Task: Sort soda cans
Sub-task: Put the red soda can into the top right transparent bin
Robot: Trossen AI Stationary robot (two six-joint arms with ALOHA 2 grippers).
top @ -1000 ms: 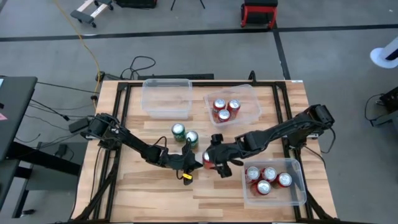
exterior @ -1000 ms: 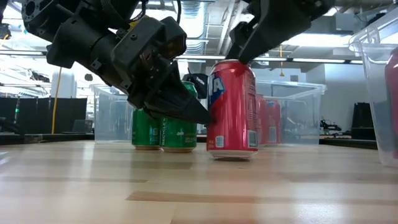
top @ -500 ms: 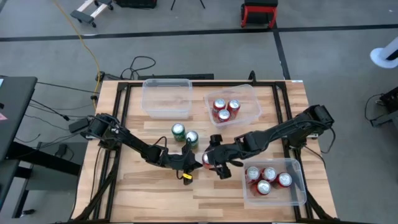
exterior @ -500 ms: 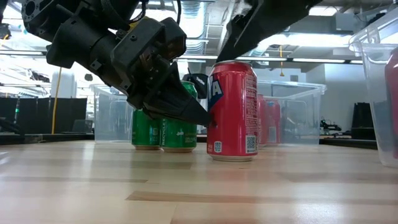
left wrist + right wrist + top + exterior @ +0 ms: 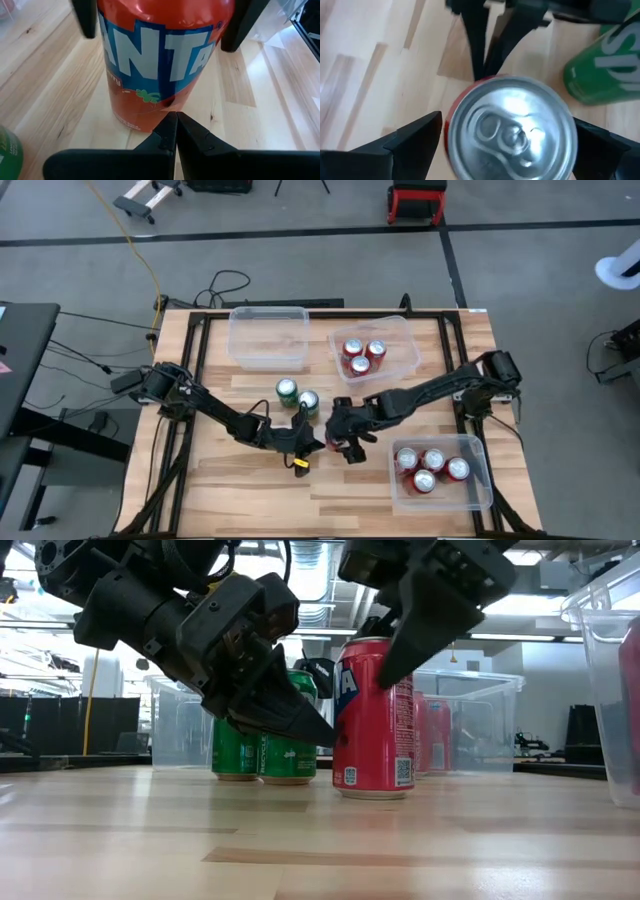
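A red soda can (image 5: pixel 373 720) with a blue and white label stands upright on the wooden table (image 5: pixel 250 480), near its middle. My left gripper (image 5: pixel 172 119) is shut, its tips against the can's side. My right gripper (image 5: pixel 512 137) hangs open over the can's silver top (image 5: pixel 512 125), one finger (image 5: pixel 412 137) on each side, with no touch showing. In the high view the right gripper (image 5: pixel 338 438) hides the can. Two green cans (image 5: pixel 297 396) stand just behind, on their bases. My left gripper presses its shut fingertips (image 5: pixel 322 728) against the red can's side wall (image 5: pixel 165 97), about halfway up. The fingers come from the table's left, slanting down. The can stands upright with its base on the table.
A clear bin (image 5: pixel 268 335) stands at the far side. To its right, a second bin (image 5: pixel 400 340) holds three red cans. A third bin (image 5: pixel 478 480) at the near right holds several red cans. Bare wood lies along the near edge.
My right gripper has moved down and toward the table's left, and now its open fingers straddle the red can's top. The left gripper has stayed against the can's side.
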